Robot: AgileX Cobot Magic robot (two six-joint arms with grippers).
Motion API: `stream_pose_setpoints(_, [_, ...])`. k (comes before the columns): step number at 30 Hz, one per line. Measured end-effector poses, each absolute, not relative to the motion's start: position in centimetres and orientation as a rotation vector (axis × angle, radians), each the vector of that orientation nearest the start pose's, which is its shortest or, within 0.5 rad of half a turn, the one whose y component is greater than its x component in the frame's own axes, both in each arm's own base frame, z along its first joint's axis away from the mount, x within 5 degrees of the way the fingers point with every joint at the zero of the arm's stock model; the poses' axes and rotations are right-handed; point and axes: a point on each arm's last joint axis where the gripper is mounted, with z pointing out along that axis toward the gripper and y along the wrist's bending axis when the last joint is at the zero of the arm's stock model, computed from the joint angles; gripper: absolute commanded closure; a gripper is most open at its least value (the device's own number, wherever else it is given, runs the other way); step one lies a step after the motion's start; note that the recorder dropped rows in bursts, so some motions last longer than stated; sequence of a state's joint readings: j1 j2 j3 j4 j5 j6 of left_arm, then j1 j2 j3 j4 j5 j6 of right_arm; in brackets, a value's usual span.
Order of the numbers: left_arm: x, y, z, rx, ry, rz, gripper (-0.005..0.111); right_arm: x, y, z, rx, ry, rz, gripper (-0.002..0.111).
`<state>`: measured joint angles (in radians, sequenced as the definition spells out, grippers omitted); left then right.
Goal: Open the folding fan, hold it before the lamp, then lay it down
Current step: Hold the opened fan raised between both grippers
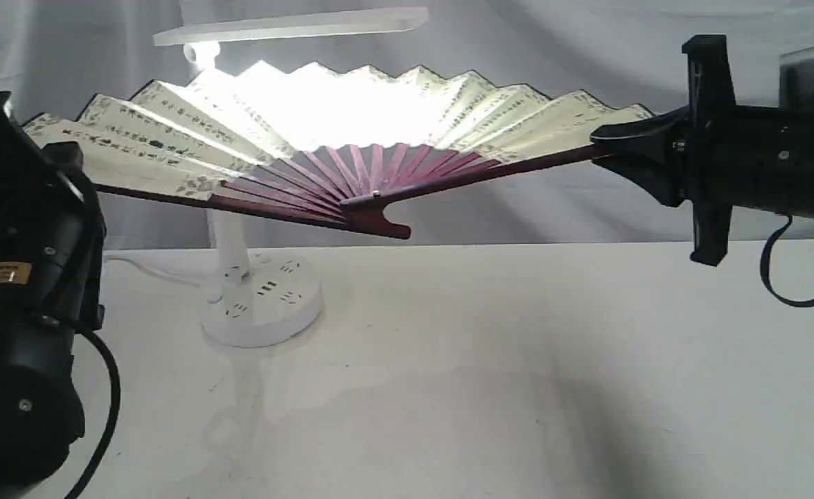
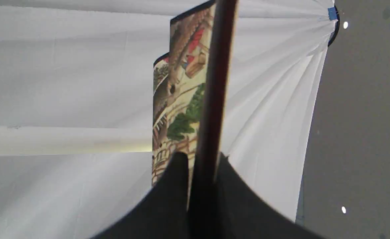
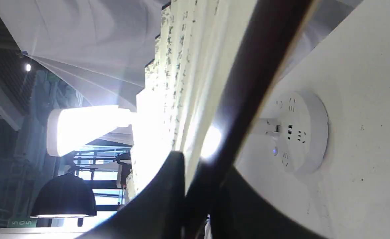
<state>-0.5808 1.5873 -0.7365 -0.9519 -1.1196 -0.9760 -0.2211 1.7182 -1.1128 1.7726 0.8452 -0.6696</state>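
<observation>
Spanning the upper frame from left to right, the folding fan [image 1: 351,118] hangs fully spread before the lit lamp [image 1: 261,305], above the table [image 1: 517,374]. The left gripper [image 2: 202,166] and right gripper [image 1: 604,147] each pinch one outer rib, so laying it down likely means lowering both ends together.

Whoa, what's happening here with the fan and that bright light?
A robot is holding a fan spread wide open in the air. Its left gripper clamps one outer rib and its right gripper clamps the other. The fan is in front of a lit lamp, so the light glows through the paper. It hangs above the table and has not been laid down yet.
</observation>
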Motion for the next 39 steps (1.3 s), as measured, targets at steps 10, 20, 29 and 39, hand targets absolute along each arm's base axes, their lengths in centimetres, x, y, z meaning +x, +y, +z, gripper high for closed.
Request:
stream_pose_setpoints(10, [28.91,-10.9,25.27,-1.286,0.971,-1.082,0.107,37.33,-1.56,27.35,0.786,1.866,1.41,0.108])
stream_pose_setpoints(20, [28.91,-10.91,25.26,-1.287,0.973,-1.082,0.107,37.35,-1.59,27.33,0.789,1.865,1.407,0.108])
stream_pose_setpoints(29, [28.91,-10.91,25.26,-1.287,0.973,-1.082,0.107,37.36,-1.62,27.31,0.792,1.865,1.402,0.108])
stream_pose_setpoints(39, [28.91,-10.91,25.26,-1.287,0.973,-1.082,0.107,37.37,-1.63,27.3,0.794,1.865,1.4,0.108])
